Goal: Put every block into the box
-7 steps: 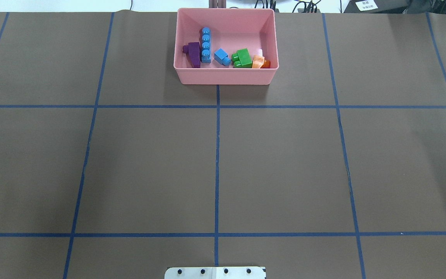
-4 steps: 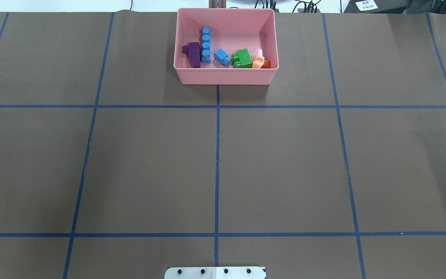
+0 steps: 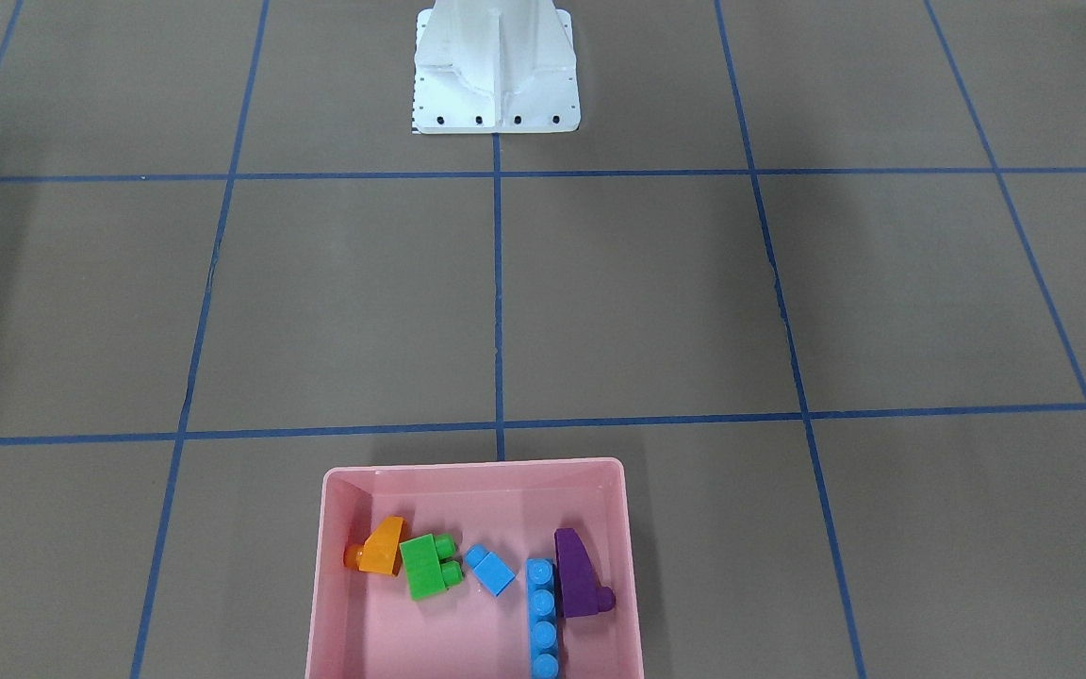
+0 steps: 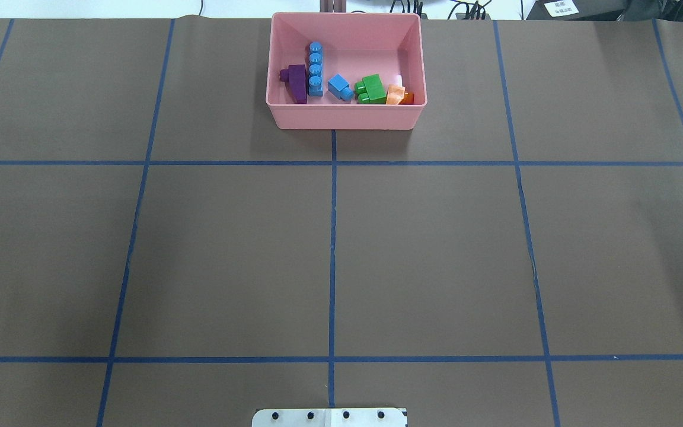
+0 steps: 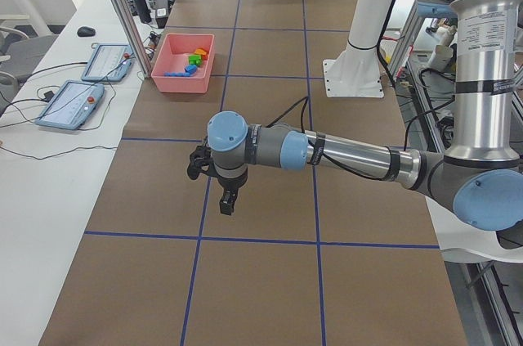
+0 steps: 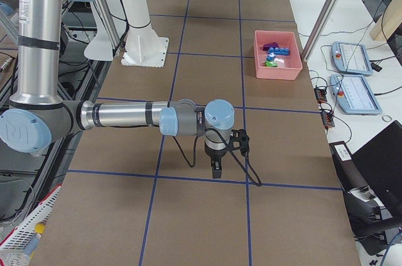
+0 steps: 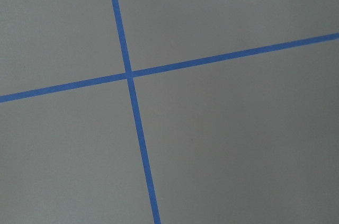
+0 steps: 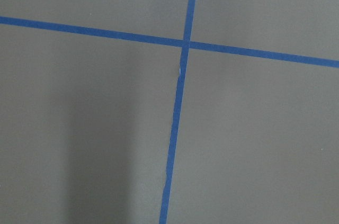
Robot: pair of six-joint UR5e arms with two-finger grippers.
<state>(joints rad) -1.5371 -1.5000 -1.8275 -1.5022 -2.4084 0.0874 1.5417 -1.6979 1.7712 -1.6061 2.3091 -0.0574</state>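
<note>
Nothing has moved in the last second: the box and the blocks lie just where they lay before. A brown worktop [image 4: 436,249] crossed by blue tape lines fills the overhead view. The left arm [image 5: 343,154] and the right arm [image 6: 125,115] each reach out high over opposite ends of the worktop, well apart from the box. The left claw [image 5: 229,199] and the right claw [image 6: 217,166] point down at bare worktop; whether either is released or clenched cannot be told from these side views. A white robot base [image 3: 496,71] stands at the robot's edge. The pink box [image 4: 344,117] sits at the far edge, on the centre line. All five blocks lie inside it, in a row along its nearer wall. From the robot's left: the purple block [image 4: 298,83] touching the long blue block [image 4: 315,68], the small blue block [image 4: 338,86], then the green block [image 4: 373,89] touching the orange block [image 4: 395,93].
</note>
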